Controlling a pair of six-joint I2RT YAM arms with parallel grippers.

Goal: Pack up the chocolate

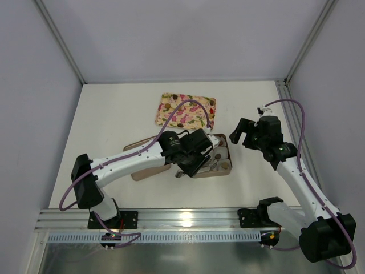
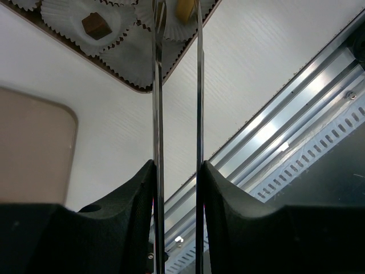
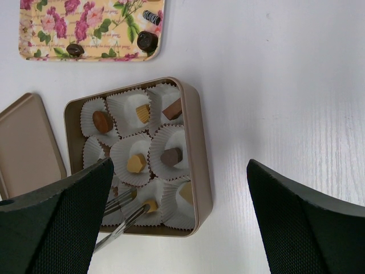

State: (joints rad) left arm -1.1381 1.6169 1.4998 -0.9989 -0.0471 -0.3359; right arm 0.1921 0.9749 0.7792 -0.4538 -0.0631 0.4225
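Chocolate pieces (image 3: 171, 156) sit in the square tan tin (image 3: 198, 142); my left jaws hang above it, part open and empty; right jaws gape.

Table (image 3: 285, 85): white, matt, with a fine straight grain.
Box (image 3: 197, 142): tan, smooth, soft satin sheen; looks like metal.
Lid (image 3: 28, 148): same tan finish, even and dull.
Paper cups (image 3: 128, 108): thin white paper, pleated and crinkled, matt.
Chocolate (image 3: 170, 156): dark pieces smooth with a slight shine; tan-golden pieces duller.
Floral tray (image 3: 85, 23): near the far edge, smooth printed surface, lightly glossy.
Left gripper fingers (image 2: 158, 114): thin polished metal, mirror-bright, on black matt mounts.
Right gripper fingers (image 3: 51, 222): black, matt, finely woven-looking texture.
Rail (image 2: 296, 114): along the near edge, bare brushed metal with bright reflections.
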